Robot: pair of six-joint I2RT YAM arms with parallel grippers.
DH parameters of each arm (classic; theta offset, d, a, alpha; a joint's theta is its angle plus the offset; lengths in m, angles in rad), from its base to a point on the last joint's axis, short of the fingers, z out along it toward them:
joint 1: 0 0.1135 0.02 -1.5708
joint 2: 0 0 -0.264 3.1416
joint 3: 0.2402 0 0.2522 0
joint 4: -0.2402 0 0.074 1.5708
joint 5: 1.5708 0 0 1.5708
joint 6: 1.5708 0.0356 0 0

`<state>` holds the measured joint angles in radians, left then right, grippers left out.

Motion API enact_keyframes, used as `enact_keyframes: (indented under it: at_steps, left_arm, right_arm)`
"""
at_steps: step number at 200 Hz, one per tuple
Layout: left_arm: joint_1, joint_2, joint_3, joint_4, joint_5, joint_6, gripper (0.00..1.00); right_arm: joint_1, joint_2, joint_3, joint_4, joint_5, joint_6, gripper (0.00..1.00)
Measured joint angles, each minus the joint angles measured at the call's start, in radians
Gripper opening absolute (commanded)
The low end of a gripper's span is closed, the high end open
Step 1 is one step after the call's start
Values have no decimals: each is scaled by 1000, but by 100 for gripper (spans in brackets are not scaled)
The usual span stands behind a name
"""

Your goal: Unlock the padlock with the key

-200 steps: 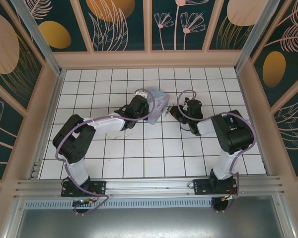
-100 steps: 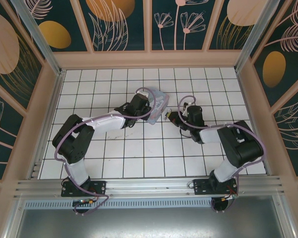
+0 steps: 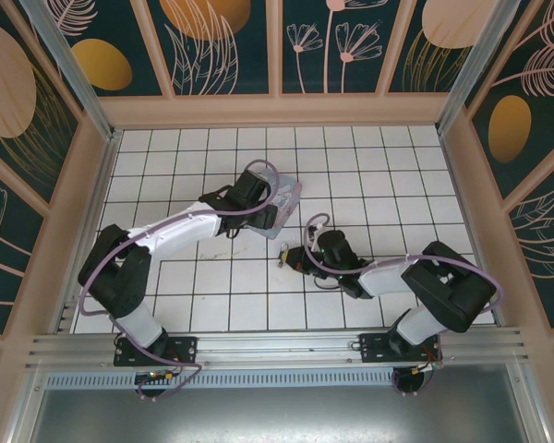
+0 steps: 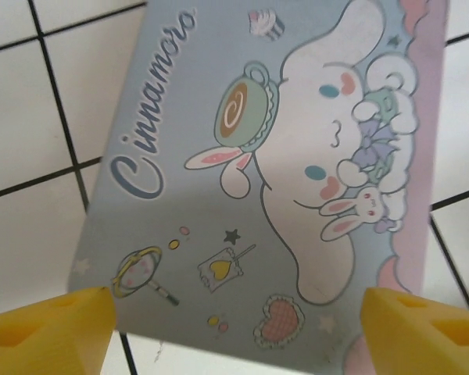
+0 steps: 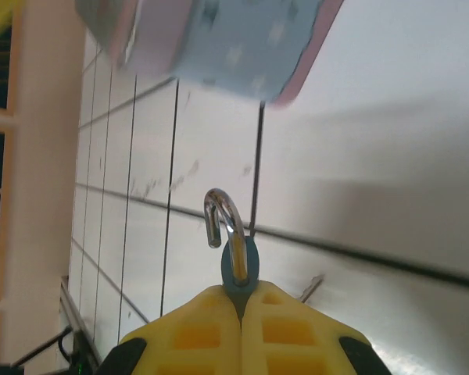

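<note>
Status, both claws.

R claw (image 5: 242, 301): fingers pressed flat together, clamped on the padlock (image 5: 239, 269) by its blue body. The body's top edge and the shackle stick out past my yellow tips. Judged reason: gripping low on the body keeps the shackle clear of the pads, so it is free to swing. The shackle reads as a hook with its short leg hanging loose of the body, so prob. open already. The view is near edge-on, so not confirmed.

Padlock posn: in my R tips, low over the white tile floor (image 3: 351, 166), mid-table in the top view. The cartoon tin (image 5: 219, 39) lies well beyond it. Whether the padlock touches the tiles: cannot tell.

L claw (image 4: 234, 332): wide open, holding nothing. It hangs over the tin, with one yellow tip past each near corner. Judged reason: it is either parked clear of the R arm or lined up to pinch the tin. The tin is no part of the job.

Key: cannot place it with confidence. A thin pale sliver (image 5: 311, 287) shows just beside my R tips. It may be the key or a floor scuff; too small to tell. Nothing sits in the L claw.

Risk noted: the grip on the body is shallow, so a twist could slip it.
</note>
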<state>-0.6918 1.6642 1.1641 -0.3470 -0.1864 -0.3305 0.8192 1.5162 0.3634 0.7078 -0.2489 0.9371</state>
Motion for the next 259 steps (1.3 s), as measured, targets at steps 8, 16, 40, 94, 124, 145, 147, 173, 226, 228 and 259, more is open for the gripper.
enact_keyframes:
  at_steps: [8, 16, 40, 94, 124, 145, 147, 173, 226, 228, 259]
  left_arm:
    - [0, -23, 8, -10, 3, -2, 89]
    - [0, -43, 18, -14, 5, -5, 94]
    - [0, -103, 39, -16, 19, -25, 99]
    - [0, -215, 42, -16, 22, -63, 99]
    - [0, -261, 42, -16, 5, -88, 99]
    - [0, -293, 42, -16, -45, -101, 99]
    - [0, -296, 42, -16, -49, -101, 99]
    - [12, -349, 41, -8, -144, -106, 99]
    - [166, -516, -88, 190, -286, -66, 99]
    - [175, -520, -95, 202, -291, -64, 99]
    - [278, -573, -245, 404, -356, -16, 99]
  right_arm:
    - [26, 12, 0, 10, 10, 10, 0]
    - [52, 29, 0, 25, 17, 22, 0]
    - [77, 82, 0, 59, 26, 47, 0]
    - [64, 53, -24, 47, 62, 67, 49]
    - [16, -91, -47, -42, 81, 58, 70]
    - [-47, -247, -43, -165, 91, 24, 84]
    - [-53, -263, -40, -180, 90, 16, 84]
    - [-184, -456, 54, -415, 122, -54, 92]
    - [-499, -577, 381, -701, 326, -277, 96]
    - [-510, -577, 386, -702, 332, -283, 96]
    - [-654, -540, 380, -678, 399, -365, 99]
